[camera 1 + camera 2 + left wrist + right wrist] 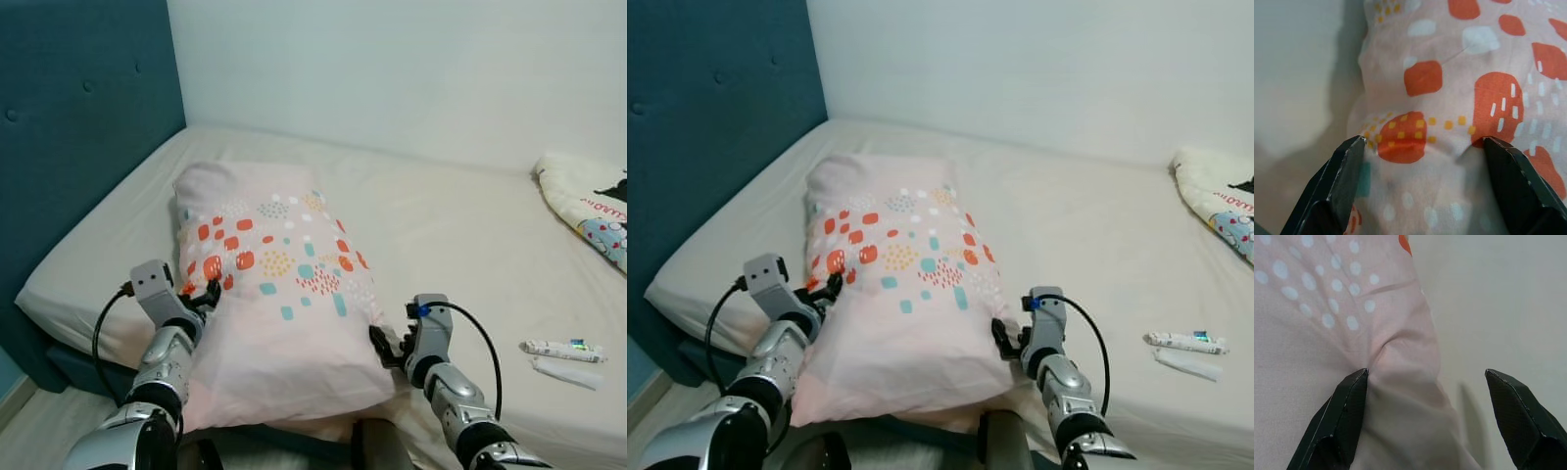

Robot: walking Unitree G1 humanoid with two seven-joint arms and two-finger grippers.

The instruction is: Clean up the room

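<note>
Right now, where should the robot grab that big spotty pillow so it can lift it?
Probably by its two long side edges, one gripper on each. The pillow lies flat and wide on the bed, too broad for one gripper. The left gripper sits open at its left edge and the right gripper open at its right edge, where loose fabric bunches up and can be pinched.

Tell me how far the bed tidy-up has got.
Done: the pillow lies on the mattress. In hand: the left end effector and right end effector are at its sides, fingers open. Left: two tubes and a blanket remain on the bed.
</note>
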